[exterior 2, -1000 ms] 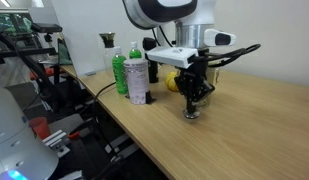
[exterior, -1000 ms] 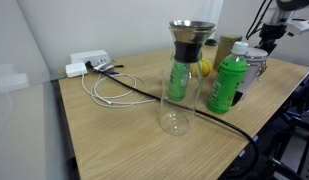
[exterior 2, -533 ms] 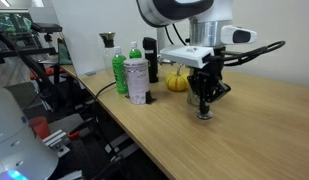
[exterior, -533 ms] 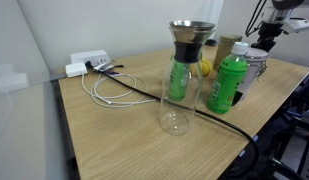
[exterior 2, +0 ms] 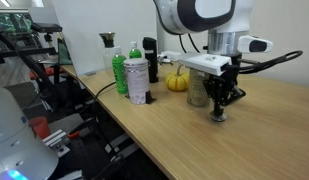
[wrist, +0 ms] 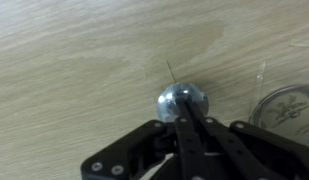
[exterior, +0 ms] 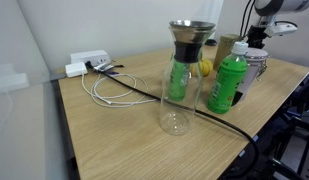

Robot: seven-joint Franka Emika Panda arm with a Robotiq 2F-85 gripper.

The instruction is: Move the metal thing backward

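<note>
The wrist view showed the claw [wrist: 184, 113] pinching a small metal thing [wrist: 182, 100] on the wooden table [wrist: 74, 60]; in an exterior view it was hidden behind the pale lilac canister.

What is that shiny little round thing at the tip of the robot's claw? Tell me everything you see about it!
The small metal thing is round and shiny silver, like polished metal, with a domed top that mirrors the light. It seems to sit on the pale wooden table, right at the tips of the gripper, whose dark fingers close on it from both sides. Nothing else touches it; its underside is hidden.
</note>
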